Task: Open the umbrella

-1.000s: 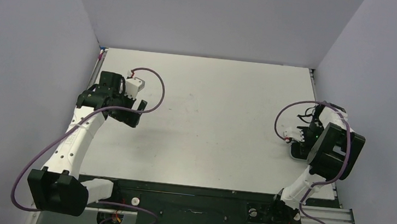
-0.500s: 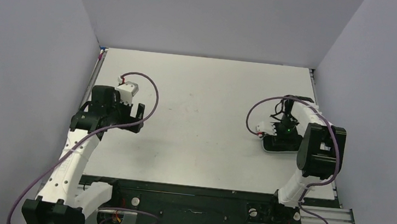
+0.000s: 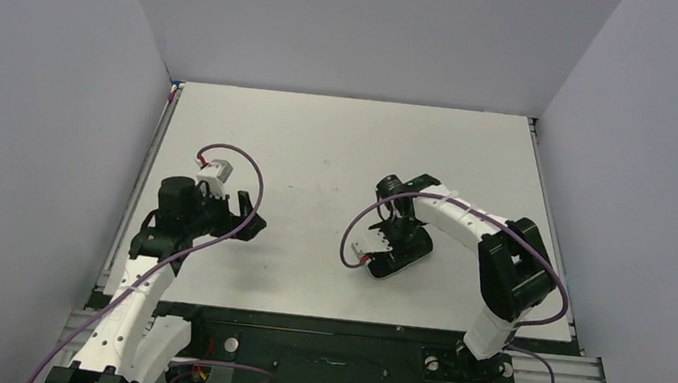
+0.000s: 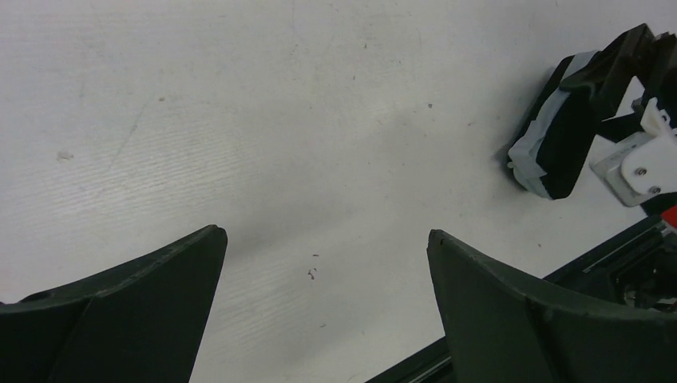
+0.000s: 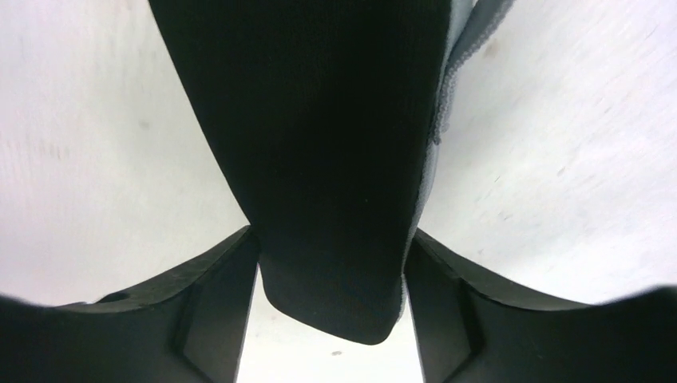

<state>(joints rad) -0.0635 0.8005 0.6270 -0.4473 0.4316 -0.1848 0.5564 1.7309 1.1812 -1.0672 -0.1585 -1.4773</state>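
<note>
No peach-tan umbrella shows in any view. My right gripper (image 3: 394, 237) is shut on a small dark oblong pouch with grey edging (image 3: 407, 248), low over the table's middle. In the right wrist view the pouch (image 5: 319, 120) fills the gap between both fingers (image 5: 215, 295), its rounded end poking out towards the camera. My left gripper (image 3: 249, 215) is open and empty at the left, jaws wide apart over bare table (image 4: 323, 235). The pouch also shows in the left wrist view (image 4: 559, 136), far off to the right.
The white tabletop (image 3: 340, 145) is walled by grey panels at the back and both sides. A black rail (image 3: 332, 327) runs along the near edge. Purple cables loop from both wrists.
My right arm swung from the right edge to the table's middle, carrying the pouch. My left arm drew back toward the near edge and turned its open gripper to the right.
</note>
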